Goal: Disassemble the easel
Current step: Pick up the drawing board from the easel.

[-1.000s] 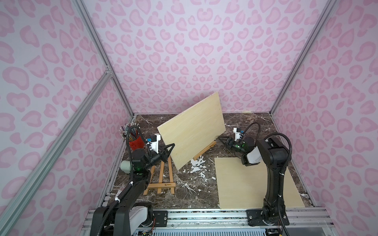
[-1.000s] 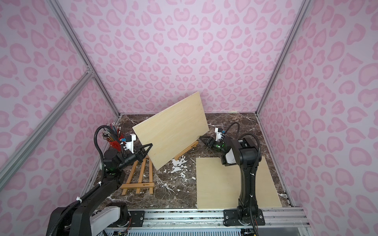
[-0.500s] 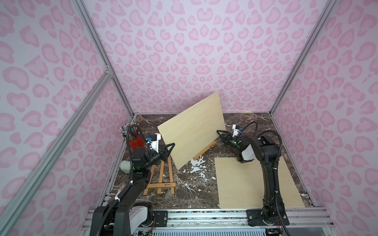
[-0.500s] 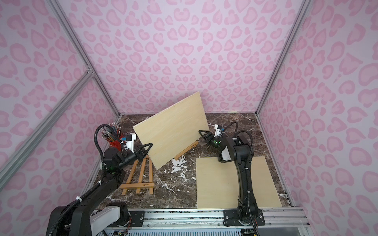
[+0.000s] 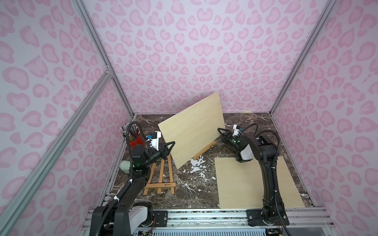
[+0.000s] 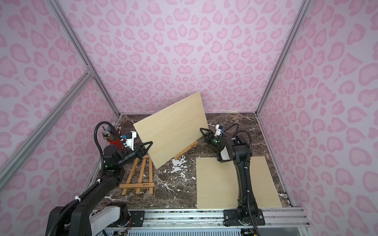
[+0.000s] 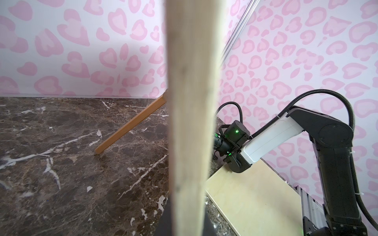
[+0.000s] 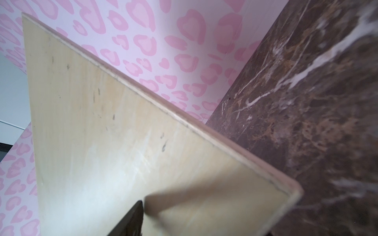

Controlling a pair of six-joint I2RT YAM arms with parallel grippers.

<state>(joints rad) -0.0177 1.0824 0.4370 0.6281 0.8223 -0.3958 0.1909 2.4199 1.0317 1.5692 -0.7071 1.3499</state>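
My left arm point(image 5: 131, 190) stretches forward, left end effector point(image 5: 171, 145) clamped on the tilted board point(image 5: 192, 130). Right arm point(image 5: 268, 175) arches up — right end effector point(image 5: 220, 131) by its corner; state I can't tell.

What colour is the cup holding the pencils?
The cup is red, clearest in a top view.

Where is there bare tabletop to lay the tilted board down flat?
Bare marble lies front centre, between the easel and the flat board, and along the back wall behind the tilted board. The left side is crowded: easel, pencil cup, left arm. The flat board fills the right front.
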